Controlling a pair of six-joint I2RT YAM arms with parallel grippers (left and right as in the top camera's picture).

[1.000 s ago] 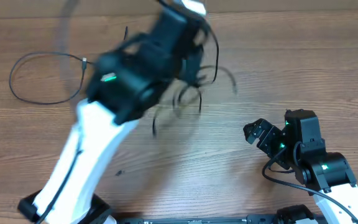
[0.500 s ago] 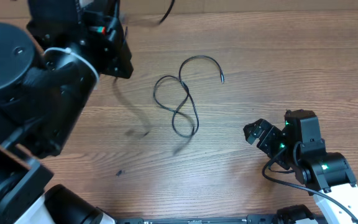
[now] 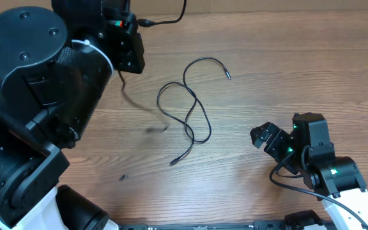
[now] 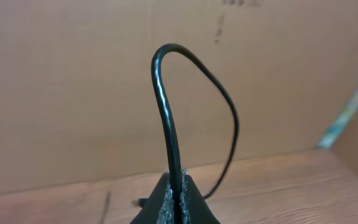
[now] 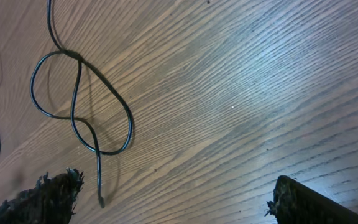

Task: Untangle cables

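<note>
Wood-grain table (image 3: pixel 286 70), cardboard wall behind it in the left wrist view.

Landmark: looped cable (image 3: pixel 193 99), lying flat mid-table in a loose figure-eight with strands crossing. One plug end points up and to its right, the other trails off below the loops. Nothing is touching it.

Left arm (image 3: pixel 37 83) sits up and to the left of the looped cable, raised close to the overhead camera and filling that corner. Left gripper (image 4: pixel 174 199) is clamped tight on a second cable, the held cable (image 4: pixel 166 118). It rises straight out of the pinched fingertips, arcs over and drops back toward the table. Overhead shows a strand of it (image 3: pixel 165 23) above the looped cable, near the top edge.

A blurred dark streak (image 3: pixel 133 102) lies just left of the looped cable; can't tell what it is.

Right gripper (image 3: pixel 265 137) is well to the lower right of the looped cable, held above the table, jaws spread wide and holding nothing. The right wrist view sees the looped cable (image 5: pixel 73 93) ahead, beyond the left finger (image 5: pixel 48 196).
</note>
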